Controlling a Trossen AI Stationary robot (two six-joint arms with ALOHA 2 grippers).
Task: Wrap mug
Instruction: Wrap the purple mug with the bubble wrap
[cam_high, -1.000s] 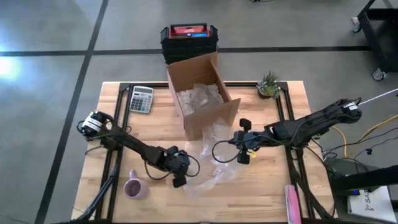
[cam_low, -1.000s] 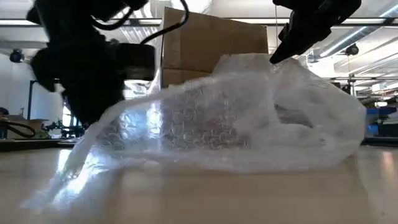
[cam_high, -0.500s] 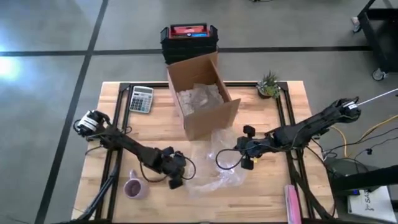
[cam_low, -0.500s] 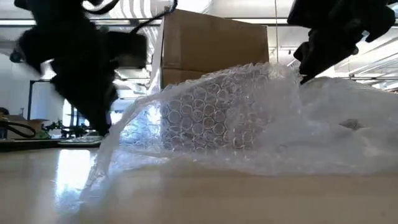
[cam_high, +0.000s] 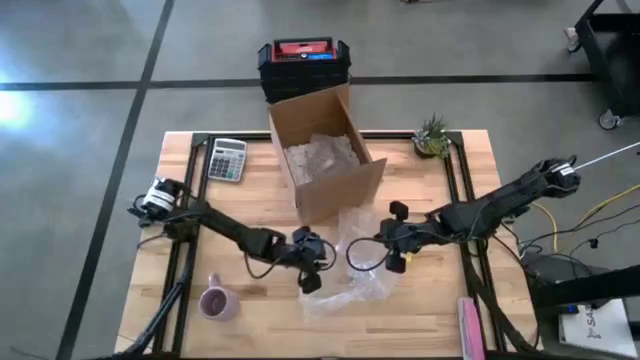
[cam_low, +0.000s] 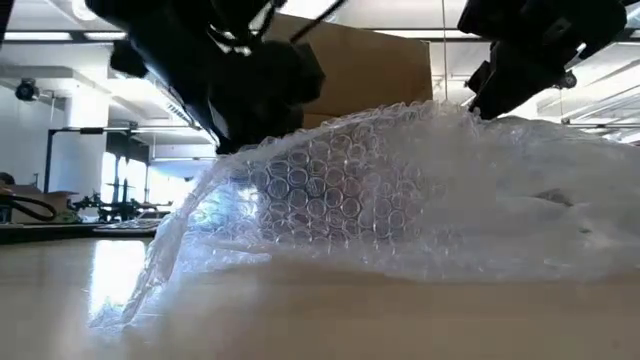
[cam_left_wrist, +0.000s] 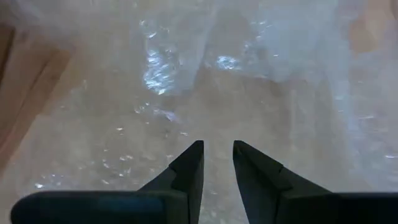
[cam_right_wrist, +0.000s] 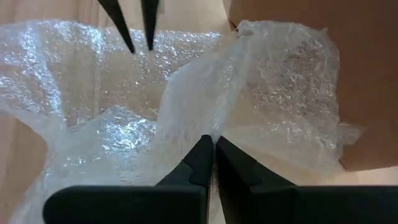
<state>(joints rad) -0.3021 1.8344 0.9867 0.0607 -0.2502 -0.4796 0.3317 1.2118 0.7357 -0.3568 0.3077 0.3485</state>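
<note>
The mug (cam_high: 214, 302) is sitting at seven o'clock on the tabletop (cam_high: 420, 310), unwrapped. The left gripper (cam_high: 310, 270), fingers narrowly parted, is hovering over the bubble wrap (cam_high: 350, 285). The right gripper (cam_high: 392, 245) is pinching the sheet's three-o'clock edge, likely anchoring it.

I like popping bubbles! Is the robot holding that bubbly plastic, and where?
Yes. The right gripper pinches the bubble wrap at a raised fold. The left gripper holds nothing.
</note>
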